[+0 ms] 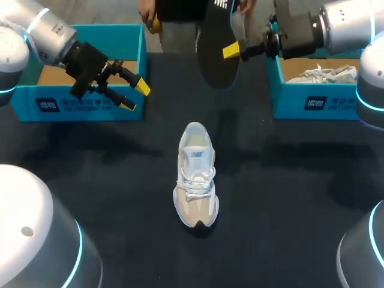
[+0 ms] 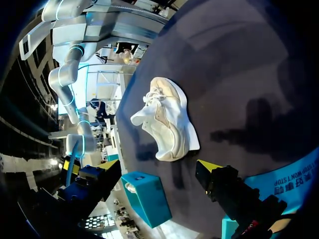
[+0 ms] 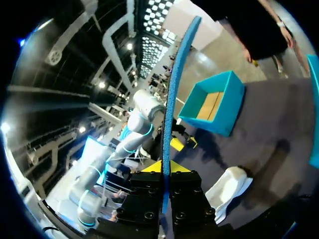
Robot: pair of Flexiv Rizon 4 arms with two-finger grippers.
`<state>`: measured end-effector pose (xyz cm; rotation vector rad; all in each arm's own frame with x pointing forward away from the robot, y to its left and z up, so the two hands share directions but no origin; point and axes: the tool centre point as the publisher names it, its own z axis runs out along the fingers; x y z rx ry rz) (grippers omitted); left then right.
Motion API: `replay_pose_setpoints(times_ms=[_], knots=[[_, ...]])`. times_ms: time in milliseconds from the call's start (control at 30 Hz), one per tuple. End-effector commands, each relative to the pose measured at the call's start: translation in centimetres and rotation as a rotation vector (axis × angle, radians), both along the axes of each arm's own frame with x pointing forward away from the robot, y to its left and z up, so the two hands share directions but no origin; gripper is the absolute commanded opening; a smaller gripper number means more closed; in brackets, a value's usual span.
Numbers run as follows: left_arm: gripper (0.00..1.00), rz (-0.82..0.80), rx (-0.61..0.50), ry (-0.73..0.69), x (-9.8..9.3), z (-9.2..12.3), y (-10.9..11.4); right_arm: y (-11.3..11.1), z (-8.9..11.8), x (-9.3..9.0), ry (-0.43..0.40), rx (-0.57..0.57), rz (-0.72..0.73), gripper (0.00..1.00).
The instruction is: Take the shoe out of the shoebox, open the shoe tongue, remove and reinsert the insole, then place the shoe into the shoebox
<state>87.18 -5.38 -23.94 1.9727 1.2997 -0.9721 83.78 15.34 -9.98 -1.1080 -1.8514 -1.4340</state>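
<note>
Right hand (image 1: 231, 51) clamped on insole (image 1: 216, 63), top centre; upper end cut off, far finger hidden. Left hand (image 1: 135, 95) apart, upper left.

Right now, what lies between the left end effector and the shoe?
Only bare black table separates the left end effector from the shoe, clearest in the head view.
</note>
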Motion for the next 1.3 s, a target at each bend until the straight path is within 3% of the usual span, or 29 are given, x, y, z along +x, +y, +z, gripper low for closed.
replay_pose_setpoints(times_ms=[33, 233, 333, 867, 1067, 1300], knots=[[1.0, -0.002, 0.002, -0.001, 0.1, 0.0, 0.0, 0.1, -0.9, -0.2, -0.067, 0.02, -0.011, 0.0], [1.0, -0.002, 0.002, -0.001, 0.1, 0.0, 0.0, 1.3, -2.3, 0.9, -0.146, 0.053, -0.003, 0.0], [1.0, -0.002, 0.002, -0.001, 0.1, 0.0, 0.0, 2.1, -3.3, 1.5, -0.135, 0.069, 0.022, 0.0], [1.0, -0.002, 0.002, -0.001, 0.1, 0.0, 0.0, 2.1, -3.3, 1.5, -0.135, 0.069, 0.022, 0.0], [1.0, -0.002, 0.002, -0.001, 0.1, 0.0, 0.0, 3.2, -5.4, 2.7, -0.295, 0.02, -0.009, 0.0], [1.0, -0.002, 0.002, -0.001, 0.1, 0.0, 0.0, 3.5, -7.5, 2.8, -0.336, 0.034, -0.031, 0.0]])
